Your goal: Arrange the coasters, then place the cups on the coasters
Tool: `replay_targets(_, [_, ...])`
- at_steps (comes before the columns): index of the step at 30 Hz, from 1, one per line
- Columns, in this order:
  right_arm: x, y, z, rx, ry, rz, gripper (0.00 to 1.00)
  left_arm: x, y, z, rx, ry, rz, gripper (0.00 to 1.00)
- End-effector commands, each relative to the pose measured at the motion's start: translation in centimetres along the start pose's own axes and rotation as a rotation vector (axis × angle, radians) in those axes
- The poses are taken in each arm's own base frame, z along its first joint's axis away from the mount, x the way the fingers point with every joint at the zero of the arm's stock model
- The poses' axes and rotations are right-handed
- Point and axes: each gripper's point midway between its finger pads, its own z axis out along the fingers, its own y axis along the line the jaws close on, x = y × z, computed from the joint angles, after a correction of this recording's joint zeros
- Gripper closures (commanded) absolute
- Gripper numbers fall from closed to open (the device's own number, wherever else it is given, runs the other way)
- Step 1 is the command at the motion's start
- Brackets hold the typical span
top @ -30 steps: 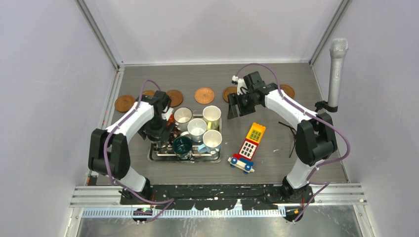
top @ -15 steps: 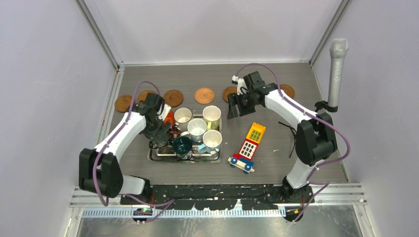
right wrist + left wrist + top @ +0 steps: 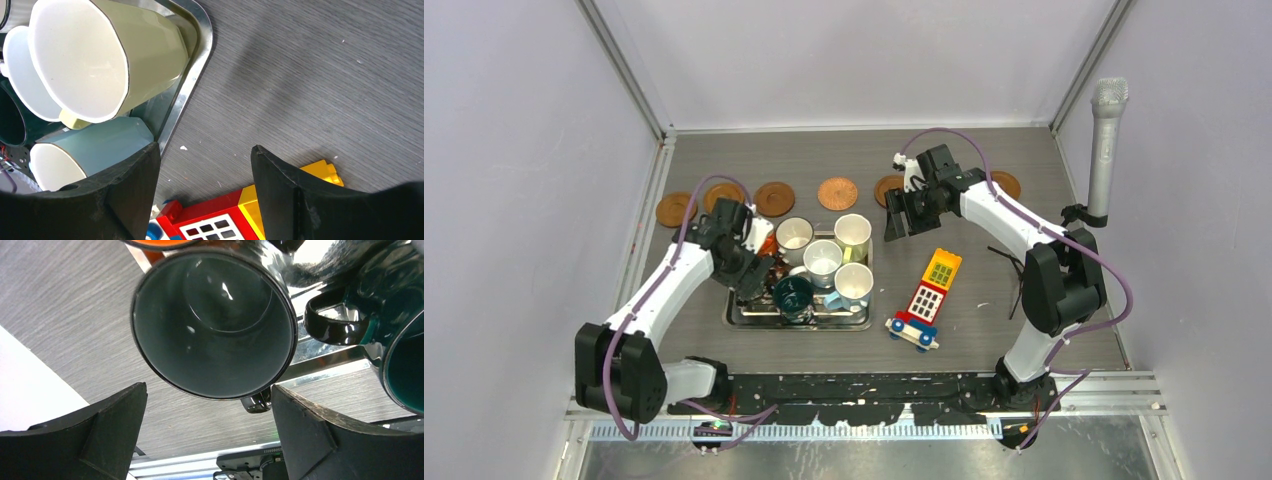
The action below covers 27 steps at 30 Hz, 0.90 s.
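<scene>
hovering at the left end of the tray (image 3: 799, 322), the left gripper (image 3: 207, 390) stands with its jaws spread wide and grips nothing. a dark cup (image 3: 212, 320) fills its wrist view, mouth turned to the camera. the two fingers (image 3: 100, 435) frame it from below, but i can see no pad pressed on it. it sits at the tray's left edge; i cannot tell if it rests fully inside. a teal cup (image 3: 395, 315) is just to its right, handle toward it. the orange cup (image 3: 160, 243) shows only as a sliver at the top edge.

the right gripper (image 3: 894, 215) hangs off the tray's far-right corner, above the table (image 3: 1004, 300), jaws apart and empty. its camera looks down on the yellow cup (image 3: 100, 55) in that corner of the tray. a white cup (image 3: 22, 75) touches it on the left and a grey-blue cup (image 3: 95, 150) lies just below. the toy (image 3: 220, 220) is on the table near the fingers.

all the cups (image 3: 823, 258) are bunched at the tray, and none sits on a coaster. the coasters (image 3: 837, 193) lie in a row along the far part of the table, beyond the tray. four are to the left and middle, one is partly hidden behind the right gripper, and one is well off to the right.
</scene>
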Motion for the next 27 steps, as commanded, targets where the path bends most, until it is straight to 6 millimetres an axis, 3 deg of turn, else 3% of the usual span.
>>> replay_targets(1, [-1.7,0.7,-1.2,-0.019,-0.059,-0.032,0.29,0.0,-0.1,-0.1,0.0,-0.037,0.007,0.02])
replay_targets(6, [-1.7,0.7,-1.2,-0.017,-0.057,-0.033,0.29,1.1,-0.7,0.4,0.028,-0.007,0.028,0.01])
replay_targets(10, [-1.7,0.7,-1.3,-0.019,-0.055,-0.034,0.29,0.9,-0.2,0.8,0.004,-0.033,0.05,0.13])
replay_targets(16, [-1.7,0.7,-1.4,-0.017,-0.054,-0.039,0.29,1.1,1.0,1.3,0.015,-0.041,0.007,0.38])
replay_targets(27, [-1.8,0.7,-1.4,-0.018,-0.057,-0.042,0.3,0.0,1.8,2.0,0.097,-0.172,-0.043,0.55])
